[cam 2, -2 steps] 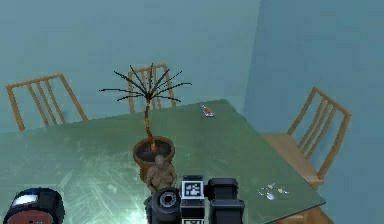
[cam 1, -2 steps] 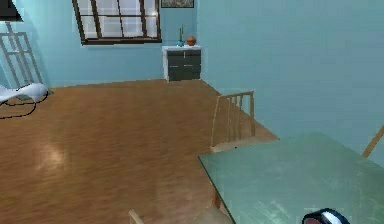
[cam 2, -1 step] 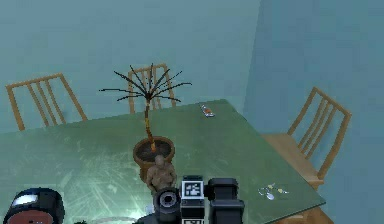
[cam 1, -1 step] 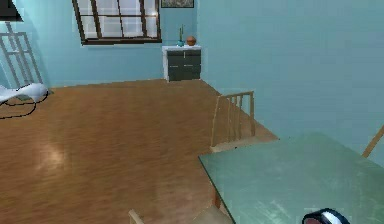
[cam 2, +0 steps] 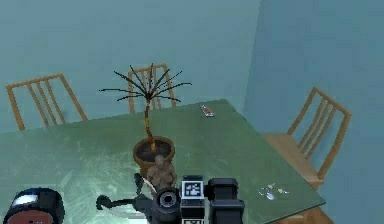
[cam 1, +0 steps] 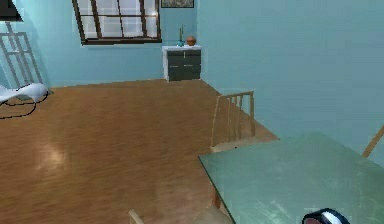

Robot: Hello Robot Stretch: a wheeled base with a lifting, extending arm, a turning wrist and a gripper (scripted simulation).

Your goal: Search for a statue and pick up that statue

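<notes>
Dark and thin, the fingers (cam 2: 122, 204) of the gripper (cam 2: 104, 203) show against the green table (cam 2: 80, 150) in the arm side view. With the tabletop and things at and behind them, I cannot tell how they are set or whether they hold anything. Just beside the gripper's body, at the foot of a brown pot (cam 2: 153, 152) with a spiky dark plant (cam 2: 148, 90), sits a small brown lump (cam 2: 158, 177). It is possibly the statue, but too small to be sure. The two white squares (cam 2: 192, 189) carry black marks that cannot be read. Farther out lie a small pale thing (cam 2: 207, 111) and some shiny bits (cam 2: 270, 190), with wooden chairs (cam 2: 45, 100) around. A dark round object (cam 2: 34, 207) is cut off at the bottom edge, and it appears again at the forward view's lower right. The forward view adds wood floor (cam 1: 100, 140), a window (cam 1: 118, 20) and a dark cabinet (cam 1: 183, 64) bearing a small green plant in a teal pot and an orange thing (cam 1: 191, 41).
</notes>
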